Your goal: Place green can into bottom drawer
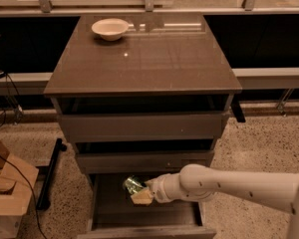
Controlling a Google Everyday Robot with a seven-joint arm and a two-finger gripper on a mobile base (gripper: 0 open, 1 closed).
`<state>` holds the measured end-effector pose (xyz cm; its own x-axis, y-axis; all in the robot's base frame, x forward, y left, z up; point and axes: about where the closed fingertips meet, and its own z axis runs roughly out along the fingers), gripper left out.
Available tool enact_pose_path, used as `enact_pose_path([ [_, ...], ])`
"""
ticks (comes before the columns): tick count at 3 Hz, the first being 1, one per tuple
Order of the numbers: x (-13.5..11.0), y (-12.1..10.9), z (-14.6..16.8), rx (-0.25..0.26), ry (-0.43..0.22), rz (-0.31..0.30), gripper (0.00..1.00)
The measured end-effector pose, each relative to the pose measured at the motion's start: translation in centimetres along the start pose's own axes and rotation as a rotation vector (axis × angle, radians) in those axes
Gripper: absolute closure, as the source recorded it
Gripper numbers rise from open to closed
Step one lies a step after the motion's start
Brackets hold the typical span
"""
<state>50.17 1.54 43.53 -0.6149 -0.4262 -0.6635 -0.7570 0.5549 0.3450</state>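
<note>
Green-and-white mottled metal: the green can (133, 184) is at lower centre of the frame, tilted, over the open bottom drawer (114, 215) and just below the front of the middle drawer (139, 161).

Gripper (139, 192) comes in from the right on the white arm (229, 183). Its tan fingers (143, 199) are pinching the can from its lower right side. Can looks clear of the drawer floor; contact cannot be ruled out from this angle.

Handling, judged:
- Light, thin-walled drink can. Full or empty: cannot tell.
- Stiff end to end, but the side wall would dent under a hard squeeze, so moderate grip only.
- Smooth, shiny skin, likely slippery. A tilted hold could let it twist.
- Round body: 1 release on its side and it rolls toward a drawer wall. Setting it on an end is steadier.
- Best hold: across the mid-height of the cylinder, away from the 2 rims.

Cream bowl (110, 28) sits upper left on the counter (149, 63), well apart, not involved.
</note>
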Motion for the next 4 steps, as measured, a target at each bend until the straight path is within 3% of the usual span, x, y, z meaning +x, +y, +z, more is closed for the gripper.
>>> enact_pose_path([
  [1, 2.1, -3.9, 4.4, 0.039, 0.006, 0.054, 1.00],
  [2, 1.7, -5.0, 5.0, 0.054, -0.005, 0.075, 1.00],
  [3, 3.0, -5.7, 7.0, 0.112, 0.025, 0.107, 1.00],
  [4, 6.2, -6.4, 8.4, 0.133, 0.047, 0.143, 1.00],
])
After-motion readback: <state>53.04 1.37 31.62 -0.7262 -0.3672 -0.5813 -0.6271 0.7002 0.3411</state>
